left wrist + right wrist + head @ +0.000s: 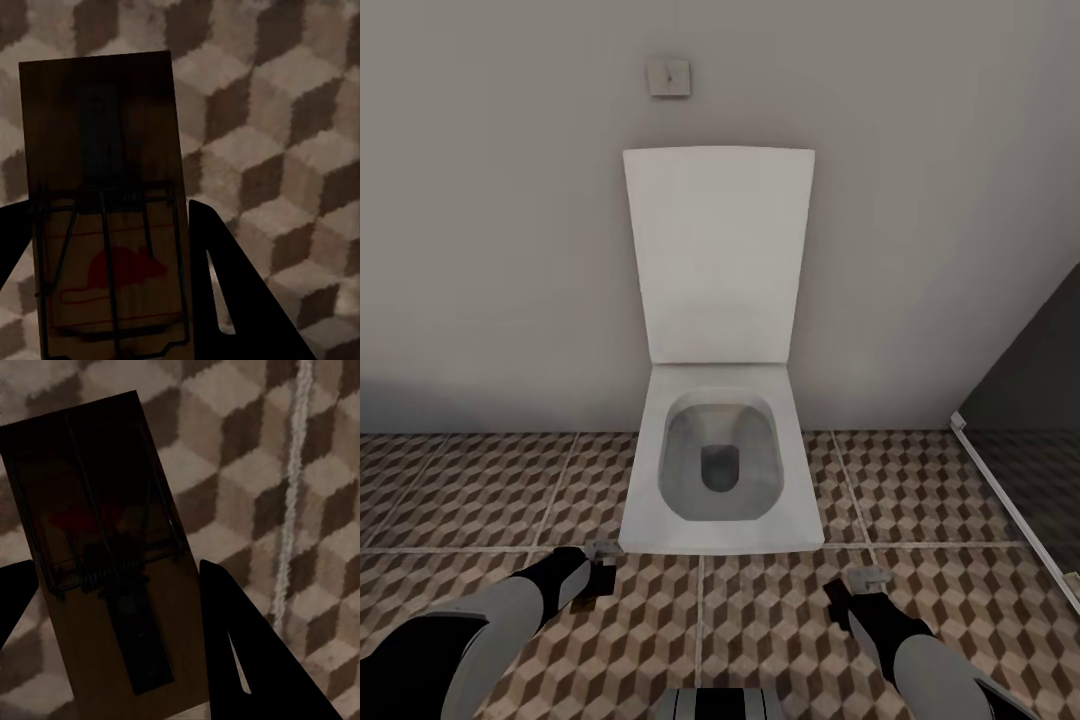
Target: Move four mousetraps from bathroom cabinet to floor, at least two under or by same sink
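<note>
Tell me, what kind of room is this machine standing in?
Almost certainly a bathroom. A white square wall-hung toilet with its lid raised stands against a plain pale wall, a small square flush button sits above it, and the floor is tiled in a brown, beige and cream cube pattern.

White toilet (pixel 720 450) w/ lid up, grey wall (pixel 480 220).

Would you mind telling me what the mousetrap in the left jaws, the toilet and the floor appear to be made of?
The mousetrap looks like a flat tan wooden board with faint grain, dark wire parts and a printed red mouse. The toilet looks like glossy white ceramic, though the render leaves it open. The bathroom floor looks like matte tile, with printed cubes and pale grout lines.
</note>
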Robot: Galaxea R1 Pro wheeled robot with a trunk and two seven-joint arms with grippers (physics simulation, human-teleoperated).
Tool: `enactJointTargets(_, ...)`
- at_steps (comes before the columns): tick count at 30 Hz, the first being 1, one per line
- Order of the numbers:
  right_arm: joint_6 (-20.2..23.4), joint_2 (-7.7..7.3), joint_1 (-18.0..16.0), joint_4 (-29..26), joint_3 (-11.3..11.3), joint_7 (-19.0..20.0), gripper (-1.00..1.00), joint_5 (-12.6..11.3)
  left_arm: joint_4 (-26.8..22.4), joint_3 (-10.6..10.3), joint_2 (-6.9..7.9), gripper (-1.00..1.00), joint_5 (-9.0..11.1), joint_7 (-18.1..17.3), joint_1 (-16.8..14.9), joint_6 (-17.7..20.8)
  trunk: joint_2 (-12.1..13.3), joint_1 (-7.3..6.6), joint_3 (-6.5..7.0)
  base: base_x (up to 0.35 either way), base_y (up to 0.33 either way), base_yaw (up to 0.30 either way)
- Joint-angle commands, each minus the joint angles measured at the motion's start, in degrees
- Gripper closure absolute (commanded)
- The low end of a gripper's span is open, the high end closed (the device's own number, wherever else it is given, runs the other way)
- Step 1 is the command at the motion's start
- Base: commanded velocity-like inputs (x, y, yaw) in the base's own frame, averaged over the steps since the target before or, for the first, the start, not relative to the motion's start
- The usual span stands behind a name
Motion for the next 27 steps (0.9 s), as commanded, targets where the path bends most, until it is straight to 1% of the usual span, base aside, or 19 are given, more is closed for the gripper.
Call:
enactJointTargets(1, 0.3, 0.05, 0.0, 0.1, -0.1, -0.4, 1.0, 0.3, 0.0, -0.4, 0.0, 1.0, 0.4, 0.0, 0.0, 0.2, 0.0, -0.01, -0.04, 0.0, 0.0, 0.0)
enactJointTargets(4, 0.1, 0.02, 0.0, 0.9, -0.1, -0.4, 1.0, 0.2, 0.0, -0.4, 0.0, 1.0, 0.4, 0.0, 0.0, 0.2, 0.0, -0.01, -0.04, 0.0, 0.0, 0.0)
enactJointTargets(7, -1.4, -0.09, 0.0, 2.7, -0.2, -0.4, 1.0, 0.2, 0.0, -0.4, 0.0, 1.0, 0.4, 0.0, 0.0, 0.2, 0.0, -0.01, -0.04, 0.0, 0.0, 0.0)
enactJointTargets(10, -3.8, -0.23, 0.0, 5.2, -0.2, -0.4, 1.0, 0.2, 0.0, -0.4, 0.0, 1.0, 0.4, 0.0, 0.0, 0.2, 0.0, -0.01, -0.04, 0.0, 0.0, 0.0)
enactJointTargets(13, -4.7, -0.24, 0.0, 6.2, -0.2, -0.5, 1.0, 0.2, 0.0, -0.4, 0.0, 1.0, 0.4, 0.0, 0.0, 0.2, 0.0, -0.01, -0.04, 0.0, 0.0, 0.0)
enactJointTargets(27, -5.4, -0.45, 0.0, 6.9, -0.2, -0.5, 1.0, 0.2, 0.0, -0.4, 0.03, 1.0, 0.4, 0.0, 0.0, 0.1, 0.0, -0.01, -0.04, 0.0, 0.0, 0.0)
